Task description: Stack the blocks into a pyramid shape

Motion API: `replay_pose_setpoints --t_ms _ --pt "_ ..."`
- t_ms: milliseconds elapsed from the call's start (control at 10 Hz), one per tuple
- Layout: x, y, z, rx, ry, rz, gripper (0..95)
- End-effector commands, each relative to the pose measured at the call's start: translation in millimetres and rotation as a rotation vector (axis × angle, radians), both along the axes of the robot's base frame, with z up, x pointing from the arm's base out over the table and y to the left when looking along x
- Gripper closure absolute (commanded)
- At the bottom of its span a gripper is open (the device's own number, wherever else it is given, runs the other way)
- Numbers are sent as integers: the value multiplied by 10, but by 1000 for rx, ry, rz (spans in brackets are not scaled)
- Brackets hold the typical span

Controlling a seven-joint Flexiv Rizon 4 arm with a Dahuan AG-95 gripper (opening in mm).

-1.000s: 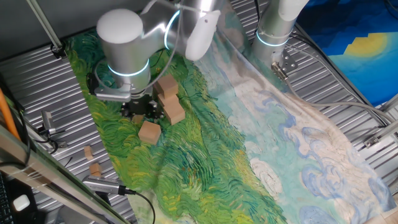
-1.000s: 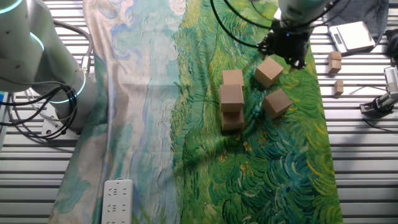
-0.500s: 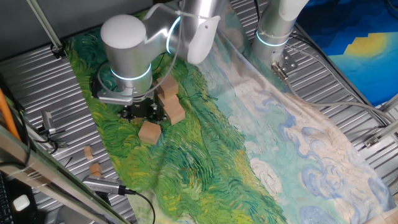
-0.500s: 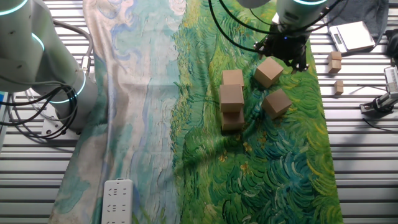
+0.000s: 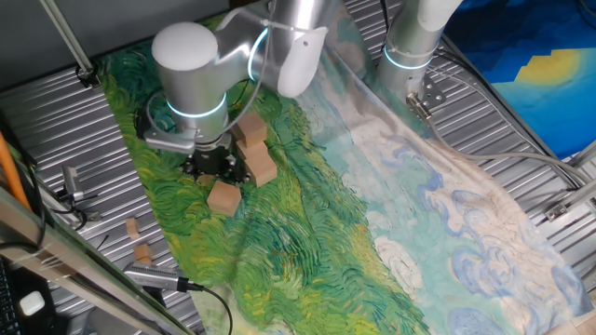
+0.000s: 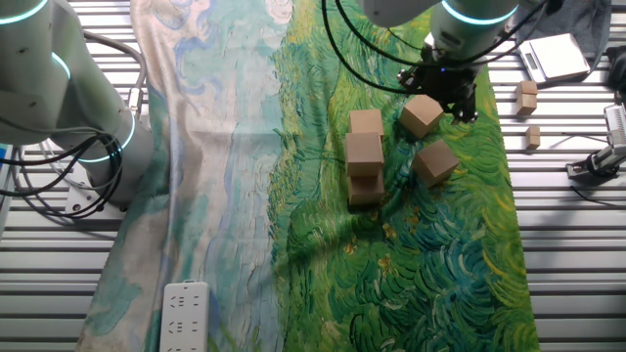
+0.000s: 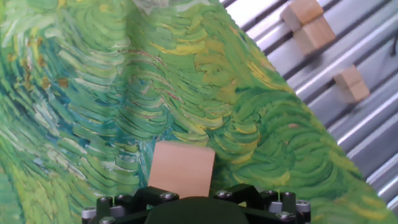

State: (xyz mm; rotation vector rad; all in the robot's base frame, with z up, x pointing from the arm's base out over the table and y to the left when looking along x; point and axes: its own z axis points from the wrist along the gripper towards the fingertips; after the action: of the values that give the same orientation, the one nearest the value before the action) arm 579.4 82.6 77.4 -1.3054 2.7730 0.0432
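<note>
This is a robotics lab. The bench (image 6: 567,254) is bare ribbed aluminium, half draped with a painted cloth (image 6: 411,264) of green and pale-blue swirls. Two grey arms with glowing cyan joint rings stand on it: one (image 5: 191,70) at 10 o'clock, a second base (image 5: 410,42) at 1 o'clock. Black cables (image 6: 59,191) trail across the slats, and a white power strip (image 6: 184,311) lies at 7 o'clock.

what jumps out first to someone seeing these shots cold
The painted green swirl cloth covering the table grabs the eye, with plain wooden blocks on it. A small pile of blocks sits mid-cloth, with one loose block beside it. The grey arm leans in from the cloth's edge, its pincer low over another block; whether it grips is unclear.
</note>
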Motion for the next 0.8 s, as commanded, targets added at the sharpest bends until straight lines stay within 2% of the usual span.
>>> replay_pose_setpoints --t_ms 100,400,800 --pt "-25 -19 -24 14 5 -73 0" --pt "-45 -8 -36 23 6 -110 0" --pt "-90 77 -97 16 2 -116 0"
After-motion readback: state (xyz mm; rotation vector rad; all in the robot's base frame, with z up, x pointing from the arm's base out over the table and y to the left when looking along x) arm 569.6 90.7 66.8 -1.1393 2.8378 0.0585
